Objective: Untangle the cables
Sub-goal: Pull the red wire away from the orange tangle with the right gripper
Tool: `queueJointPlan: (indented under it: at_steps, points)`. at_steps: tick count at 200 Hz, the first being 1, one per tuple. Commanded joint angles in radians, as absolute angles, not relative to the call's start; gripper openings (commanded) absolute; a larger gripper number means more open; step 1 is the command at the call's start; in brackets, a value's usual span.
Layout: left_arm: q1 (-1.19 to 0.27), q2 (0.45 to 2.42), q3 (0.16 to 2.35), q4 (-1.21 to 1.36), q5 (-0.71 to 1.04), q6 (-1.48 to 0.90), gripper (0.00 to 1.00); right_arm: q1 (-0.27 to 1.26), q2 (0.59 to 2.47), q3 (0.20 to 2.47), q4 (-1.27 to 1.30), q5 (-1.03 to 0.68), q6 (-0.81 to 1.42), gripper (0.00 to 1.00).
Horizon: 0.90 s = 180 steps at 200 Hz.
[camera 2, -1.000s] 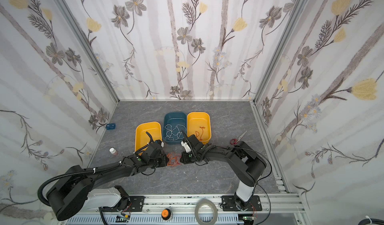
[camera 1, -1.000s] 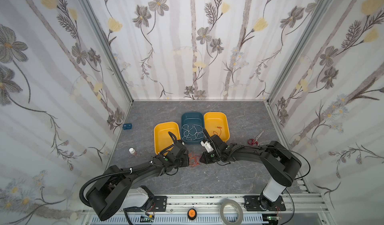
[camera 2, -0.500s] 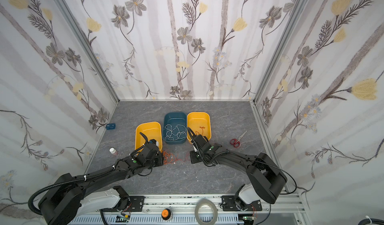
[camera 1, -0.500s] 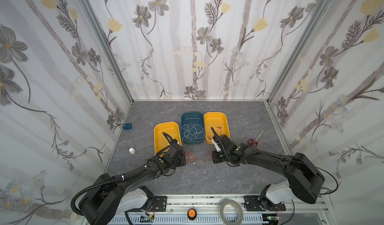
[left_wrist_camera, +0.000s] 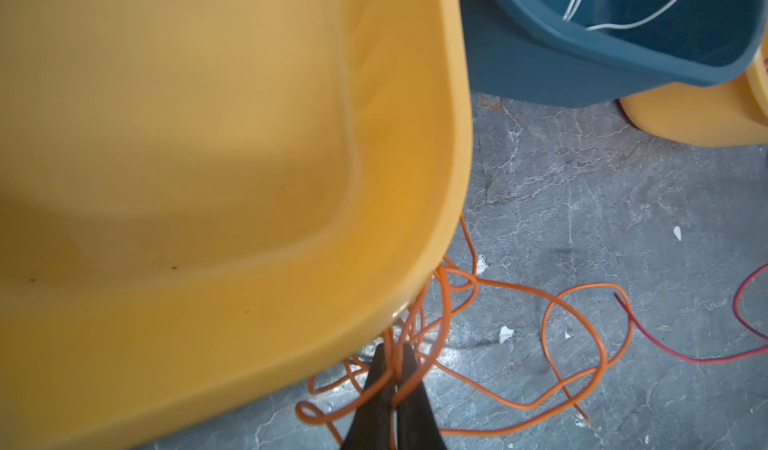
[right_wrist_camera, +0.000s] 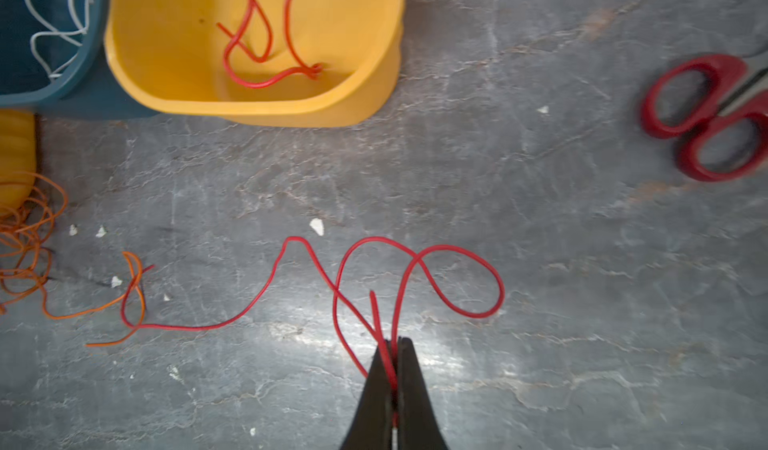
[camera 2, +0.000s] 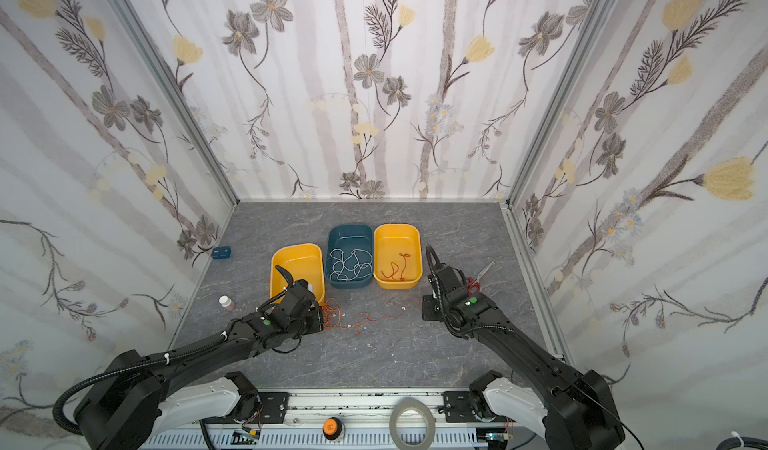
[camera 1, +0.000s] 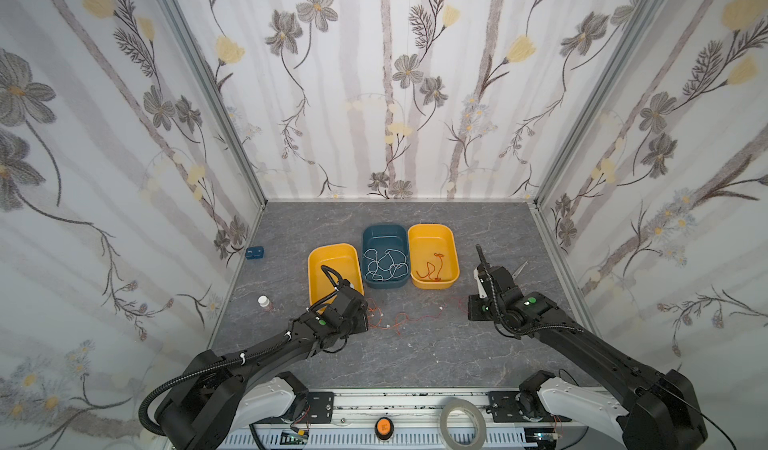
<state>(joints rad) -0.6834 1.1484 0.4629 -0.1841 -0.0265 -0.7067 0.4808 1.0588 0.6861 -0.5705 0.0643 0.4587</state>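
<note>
Tangle of orange cable bunched on grey table against near corner of left yellow tray, pinched between pressed-together fingers of left gripper. Loose red cable stretched across table, clamped in right gripper, far end crossing an orange loop. White cable in blue tray; second red cable in right yellow tray.

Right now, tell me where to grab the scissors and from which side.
Take the scissors at the narrow neck between the blades and the red handles, from straight above. They lie flat on the table, and the handle loops look too wide to pinch.
</note>
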Motion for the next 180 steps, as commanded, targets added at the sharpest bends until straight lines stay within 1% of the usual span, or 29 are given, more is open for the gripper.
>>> queueJointPlan:
  at_steps: [1, 32, 60, 90, 139, 180]
  points:
    - [-0.681, 1.139, 0.473, -0.202, -0.049, -0.713, 0.0, 0.386, 1.011, 0.68, -0.664, 0.096, 0.456, 0.0]
    - [-0.675, 1.132, 0.476, -0.219, -0.054, -0.715, 0.0, 0.254, 0.944, 0.677, -0.663, 0.042, 0.484, 0.0]
    - [-0.673, 1.135, 0.481, -0.236, -0.06, -0.718, 0.0, 0.202, 0.926, 0.681, -0.658, 0.018, 0.503, 0.0]
    - [-0.67, 1.123, 0.487, -0.258, -0.066, -0.716, 0.0, 0.137, 0.903, 0.68, -0.634, -0.044, 0.516, 0.0]
    - [-0.67, 1.121, 0.49, -0.222, -0.017, -0.701, 0.0, 0.141, 0.922, 0.718, -0.525, -0.295, 0.513, 0.0]
    - [-0.67, 1.14, 0.48, -0.152, 0.044, -0.686, 0.0, 0.202, 0.96, 0.809, -0.491, -0.326, 0.505, 0.0]
